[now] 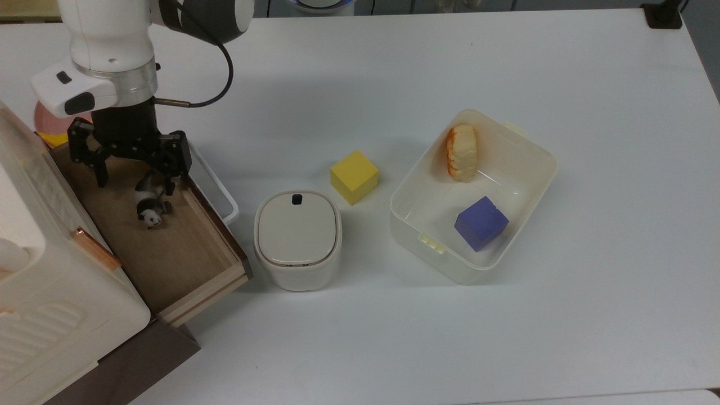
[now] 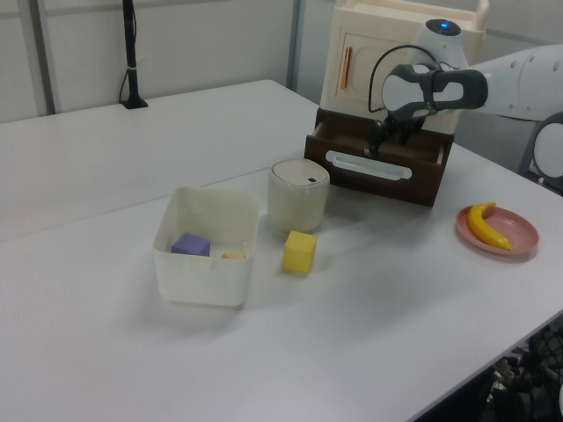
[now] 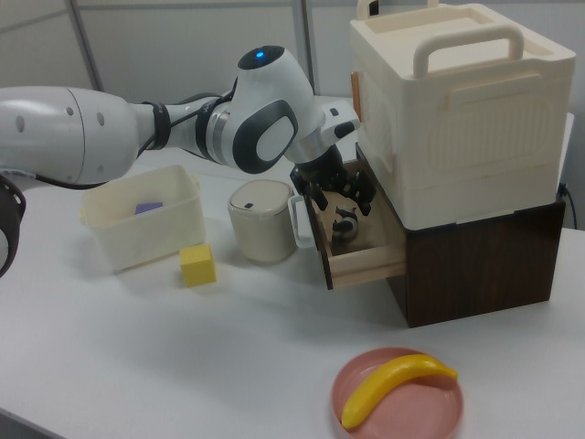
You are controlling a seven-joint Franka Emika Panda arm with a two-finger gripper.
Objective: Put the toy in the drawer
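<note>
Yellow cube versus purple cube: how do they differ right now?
The yellow cube sits on the bare table, between the lidded white container and the cream tub; the purple cube lies inside that tub, beside a piece of bread. Colour differs: yellow against purple. Both are plain blocks of similar size, and both are untouched by the pincer.

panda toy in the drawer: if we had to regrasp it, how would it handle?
The toy looks rigid, so probably stiff. It is small beside the open gripper, so likely light. It lies tilted on the drawer floor, so it may tip easily.
</note>
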